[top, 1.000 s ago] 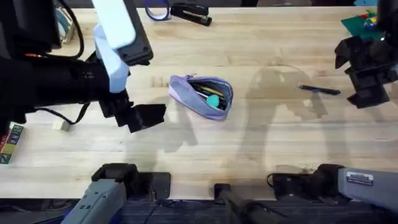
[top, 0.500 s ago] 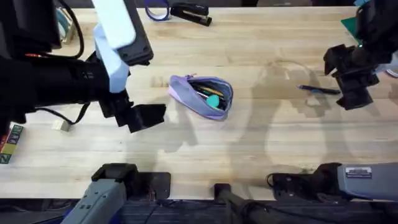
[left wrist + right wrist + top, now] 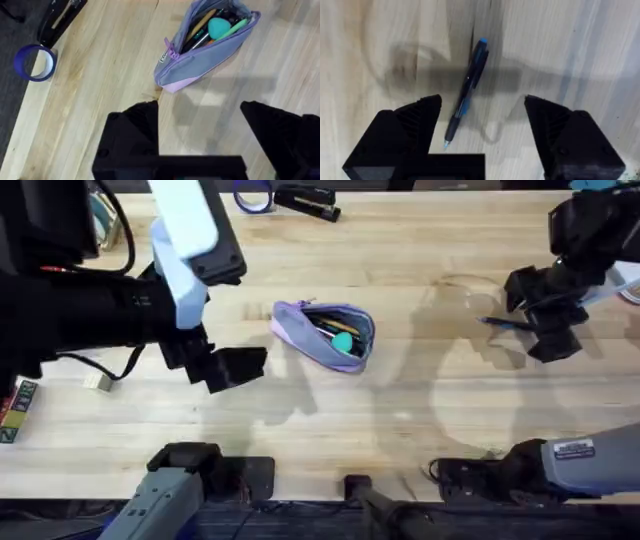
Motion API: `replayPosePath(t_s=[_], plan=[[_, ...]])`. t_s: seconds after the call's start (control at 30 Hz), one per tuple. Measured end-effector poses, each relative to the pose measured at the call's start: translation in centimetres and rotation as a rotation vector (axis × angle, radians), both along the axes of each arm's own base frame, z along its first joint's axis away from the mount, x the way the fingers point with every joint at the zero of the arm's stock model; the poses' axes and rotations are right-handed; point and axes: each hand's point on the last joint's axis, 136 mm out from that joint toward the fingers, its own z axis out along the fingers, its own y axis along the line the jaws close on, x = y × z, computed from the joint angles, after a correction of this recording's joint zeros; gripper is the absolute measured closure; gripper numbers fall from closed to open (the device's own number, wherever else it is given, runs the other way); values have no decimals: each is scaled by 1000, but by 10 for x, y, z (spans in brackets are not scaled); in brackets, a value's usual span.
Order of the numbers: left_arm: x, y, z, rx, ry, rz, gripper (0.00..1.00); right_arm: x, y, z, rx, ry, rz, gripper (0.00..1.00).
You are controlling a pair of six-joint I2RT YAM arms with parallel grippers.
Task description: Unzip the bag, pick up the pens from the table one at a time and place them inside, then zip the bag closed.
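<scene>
Bag (image 3: 326, 333) is located near the middle of the table (image 3: 400, 400), lying flat with its zipper undone and its mouth spread. A green pen (image 3: 235, 27) is seen inside it among other contents, including a teal rounded item (image 3: 218, 28) and further pen-like sticks. In the left wrist view the lavender lower panel and the grey-blue upper panel are distinguished, and a purple zipper pull (image 3: 171, 50) is seen at one end. The left gripper (image 3: 232, 367) is positioned to the left of the bag, apart from it, with its black fingers (image 3: 132, 132) spread and nothing held between them. The second pen (image 3: 512, 325), dark with a blue end, is lying on the table well to the right of the bag. The right gripper (image 3: 545, 320) is poised directly over this pen; in the right wrist view the pen (image 3: 468, 87) is framed between the two separated fingers (image 3: 405, 132), which are released and are not in contact with it. The pen is set at a slight angle to the plank seams, and the gripper's shadow is cast across it. At the far edge of the table a black stapler (image 3: 306, 200) and a blue tape roll (image 3: 253, 197) are placed side by side, well apart from the bag.
</scene>
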Motion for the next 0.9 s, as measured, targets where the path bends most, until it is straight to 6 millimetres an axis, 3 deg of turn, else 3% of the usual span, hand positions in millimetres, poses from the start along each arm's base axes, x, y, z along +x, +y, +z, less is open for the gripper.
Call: replayPosePath(t_s=[0.13,0.5,0.9], plan=[[0,0,0,0,0,0,7,0,3,-10,24,21,0,5],[0,0,0,0,0,0,7,0,5,-11,35,23,-1,15],[0,0,0,0,0,0,7,6,7,-12,49,5,0,663]])
